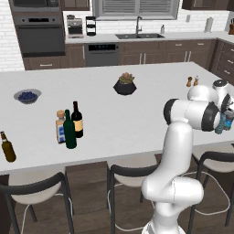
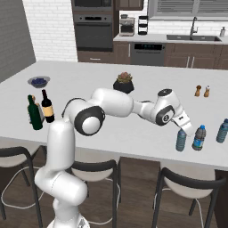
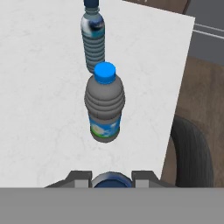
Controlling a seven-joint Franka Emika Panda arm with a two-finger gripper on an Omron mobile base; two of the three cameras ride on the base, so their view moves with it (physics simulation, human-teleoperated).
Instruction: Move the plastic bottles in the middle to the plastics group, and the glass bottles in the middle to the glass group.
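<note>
At counter's right end | gripper (image 2: pixel 181 130) clamped on water bottle's (image 2: pixel 181 140) cap | bottle stands directly below

White brick wall (image 1: pixel 7 41) at ten o'clock, built-in oven (image 1: pixel 39 32) beside it, sink (image 1: pixel 139 35) under a window (image 1: pixel 137 8) at twelve, wooden floor (image 1: pixel 91 201) at six.

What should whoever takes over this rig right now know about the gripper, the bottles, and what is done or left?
Gripper: shut on the cap end of the water bottle, which is upright at the island's right end, beside the banded blue bottle.
Green wine bottle and black wine bottle: standing by the square bottle at the left end; brown beer bottle further left.
Done, apparently: both wine bottles grouped.
Left: release the water bottle, withdraw.
</note>
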